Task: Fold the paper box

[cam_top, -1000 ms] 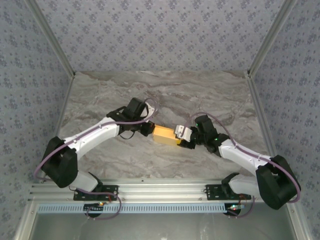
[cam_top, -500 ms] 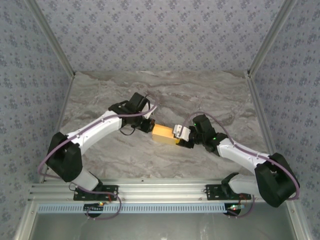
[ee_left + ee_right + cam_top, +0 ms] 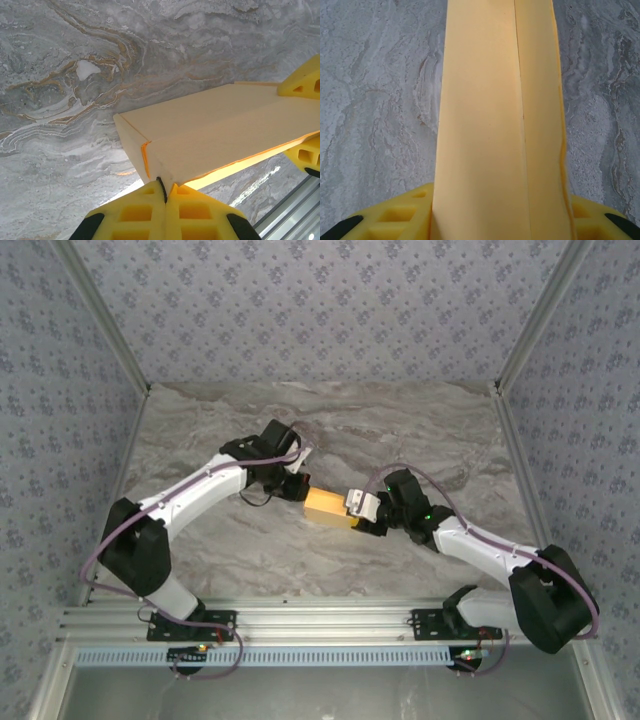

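1. Left arm has swung its elbow inward since a second ago, turning the left gripper (image 3: 294, 486) slightly on the spot. The box and the right gripper have not shifted.
2. Left gripper: jaws fully closed, tips against the left end corner of the paper box (image 3: 326, 507). Whether they nip any card cannot be told.
3. Paper box: an orange-yellow, part-folded tube at the middle of the marble table (image 3: 420, 430), spanning between both grippers.
4. Right gripper (image 3: 358, 510): partly open jaws clamp the box's right end across its width.
5. Risk: a hard push from the left could buckle the thin card or slide it through the right grip.
6. No brand or writing is legible.
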Available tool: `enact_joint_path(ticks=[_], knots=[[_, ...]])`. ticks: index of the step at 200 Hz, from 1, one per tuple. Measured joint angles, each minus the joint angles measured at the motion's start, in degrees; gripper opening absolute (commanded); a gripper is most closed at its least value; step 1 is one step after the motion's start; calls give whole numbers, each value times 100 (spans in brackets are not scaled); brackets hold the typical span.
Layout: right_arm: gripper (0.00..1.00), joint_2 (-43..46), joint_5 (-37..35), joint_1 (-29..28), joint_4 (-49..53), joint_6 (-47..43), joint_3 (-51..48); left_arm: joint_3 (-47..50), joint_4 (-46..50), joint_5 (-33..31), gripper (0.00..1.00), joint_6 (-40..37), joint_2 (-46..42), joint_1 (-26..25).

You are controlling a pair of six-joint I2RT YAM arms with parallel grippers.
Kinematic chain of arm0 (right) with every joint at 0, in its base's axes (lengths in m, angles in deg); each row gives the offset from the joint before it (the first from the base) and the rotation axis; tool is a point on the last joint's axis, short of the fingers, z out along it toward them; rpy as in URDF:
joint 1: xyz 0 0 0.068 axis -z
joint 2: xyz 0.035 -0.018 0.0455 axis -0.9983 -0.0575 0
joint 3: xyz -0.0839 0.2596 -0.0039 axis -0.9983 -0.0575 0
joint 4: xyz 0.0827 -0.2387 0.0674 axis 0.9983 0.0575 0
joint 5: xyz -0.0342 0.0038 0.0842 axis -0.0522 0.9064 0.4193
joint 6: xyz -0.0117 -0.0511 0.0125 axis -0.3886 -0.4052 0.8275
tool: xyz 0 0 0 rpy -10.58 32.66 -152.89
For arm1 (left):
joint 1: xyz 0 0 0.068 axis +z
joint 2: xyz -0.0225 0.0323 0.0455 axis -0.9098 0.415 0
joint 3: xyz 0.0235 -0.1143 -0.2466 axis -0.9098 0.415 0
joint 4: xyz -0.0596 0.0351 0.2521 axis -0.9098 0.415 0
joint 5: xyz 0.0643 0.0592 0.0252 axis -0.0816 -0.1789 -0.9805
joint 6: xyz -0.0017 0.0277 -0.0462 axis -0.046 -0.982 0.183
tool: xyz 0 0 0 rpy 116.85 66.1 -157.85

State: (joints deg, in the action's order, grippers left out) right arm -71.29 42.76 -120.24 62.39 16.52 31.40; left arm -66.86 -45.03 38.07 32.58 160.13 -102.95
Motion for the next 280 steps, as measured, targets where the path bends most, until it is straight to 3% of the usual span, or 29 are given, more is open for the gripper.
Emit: enact_joint_path(ticks=[100, 190, 253, 265, 280], knots=[[41, 0, -79, 2, -2, 87, 2, 551, -782, 157, 3, 437, -201, 37], [40, -26, -74, 17, 11, 85, 33, 1172, -1510, -92, 10, -90, -535, -39], [41, -61, -72, 24, 26, 39, 68, 1794, -2149, -236, 42, -42, -752, -90], [40, -74, -72, 22, 15, 37, 70, 1902, -2170, -227, 53, -42, -844, -92], [41, -96, -72, 22, 4, 37, 81, 2057, -2173, -186, 75, 22, -1019, -116]])
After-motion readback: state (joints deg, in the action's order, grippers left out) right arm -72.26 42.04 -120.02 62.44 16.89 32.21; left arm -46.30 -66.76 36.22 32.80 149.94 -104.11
